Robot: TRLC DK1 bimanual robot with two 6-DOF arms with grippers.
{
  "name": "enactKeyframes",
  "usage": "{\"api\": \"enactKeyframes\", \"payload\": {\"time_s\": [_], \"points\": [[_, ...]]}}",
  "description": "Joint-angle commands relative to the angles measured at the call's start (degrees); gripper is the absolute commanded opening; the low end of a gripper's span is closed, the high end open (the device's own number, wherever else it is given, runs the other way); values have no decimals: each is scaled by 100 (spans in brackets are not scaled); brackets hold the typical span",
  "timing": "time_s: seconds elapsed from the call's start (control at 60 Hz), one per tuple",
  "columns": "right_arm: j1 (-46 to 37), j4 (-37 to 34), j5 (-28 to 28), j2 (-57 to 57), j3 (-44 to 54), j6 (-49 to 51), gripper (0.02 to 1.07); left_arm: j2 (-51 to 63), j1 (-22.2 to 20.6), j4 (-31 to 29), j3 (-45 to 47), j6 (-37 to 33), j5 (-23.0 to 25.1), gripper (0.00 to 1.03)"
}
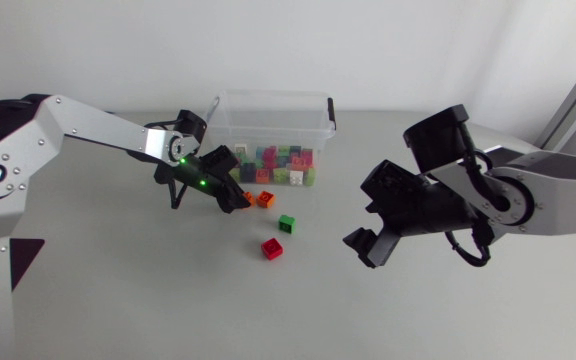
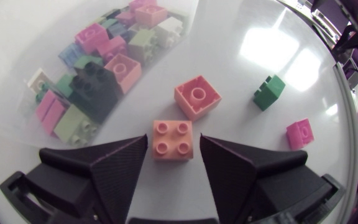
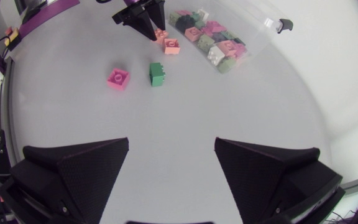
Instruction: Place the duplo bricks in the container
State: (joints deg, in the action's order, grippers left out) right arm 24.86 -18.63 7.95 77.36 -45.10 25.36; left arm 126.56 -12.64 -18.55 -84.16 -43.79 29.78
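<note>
Straddling the peach brick (image 2: 173,138) on the worktop (image 1: 148,300) w/ fingers spread, not yet touching it, the left gripper (image 2: 174,146) sits just beside the container (image 1: 273,98), far nearer than the right gripper (image 3: 171,155), released & empty.

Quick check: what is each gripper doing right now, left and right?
Left gripper: open, with an orange brick between its fingers but not clamped.
Right gripper: open, holding nothing.
</note>
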Motion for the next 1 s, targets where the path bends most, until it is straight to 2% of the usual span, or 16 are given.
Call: {"api": "enactKeyframes", "payload": {"time_s": [0.0,0.317,0.483,0.8,0.983], "points": [[89,70,-109,174,-192,100,102,176,-107,53,198,-209,89,50],[107,141,-127,446,-508,83,98,97,-177,123,515,-385,81,37],[177,316,-127,868,-631,127,96,-272,-98,53,778,-385,89,37],[441,431,-144,2020,-1299,232,96,-1714,43,-132,1446,-262,107,37],[528,677,-153,2670,-1589,241,96,-2426,254,-123,1561,-15,476,37]]}}
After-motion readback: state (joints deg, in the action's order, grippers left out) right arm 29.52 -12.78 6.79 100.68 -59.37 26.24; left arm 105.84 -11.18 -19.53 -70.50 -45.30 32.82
